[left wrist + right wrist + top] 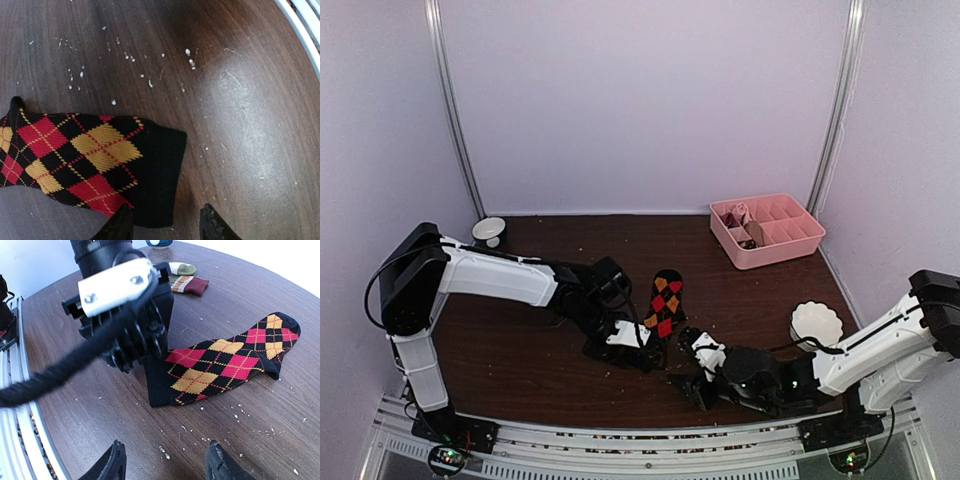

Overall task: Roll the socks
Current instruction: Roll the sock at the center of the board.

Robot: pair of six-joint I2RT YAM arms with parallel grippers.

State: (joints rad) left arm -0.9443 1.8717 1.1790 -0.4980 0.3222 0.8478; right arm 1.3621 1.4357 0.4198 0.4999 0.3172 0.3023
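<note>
Black fabric with red and orange diamonds, the argyle sock (pixel 665 300) lies flat near the middle of the table (pixel 520 350), somewhat closer to the near edge than to the far one. Its long axis runs from the far edge toward the near edge, with a small tilt. The toe points to the far edge and the plain black cuff to the near edge.

The left gripper (pixel 167 229) stands right at this cuff. Its jaws are partly spread, one finger over the border of the cuff and the other over bare wood. A corner of the cuff lies between them, but I do not see the fabric pinched. The right gripper (pixel 167 465) is low over the table, near the sock on its near right side. Its jaws are spread with only wood between them.

In my judgement the left arm is the nearer one, so a roll would begin at the cuff and go along the axis toward the toe.

The striped sock (pixel 187 284) lies well apart, beyond the left gripper toward the far left corner. The wood is dark brown with many white crumbs on it. A pink tray (pixel 767 255) sits at the far right corner and a white bowl (pixel 817 325) near the right edge. Pale lilac walls (pixel 650 100) close the far side and both other sides.
</note>
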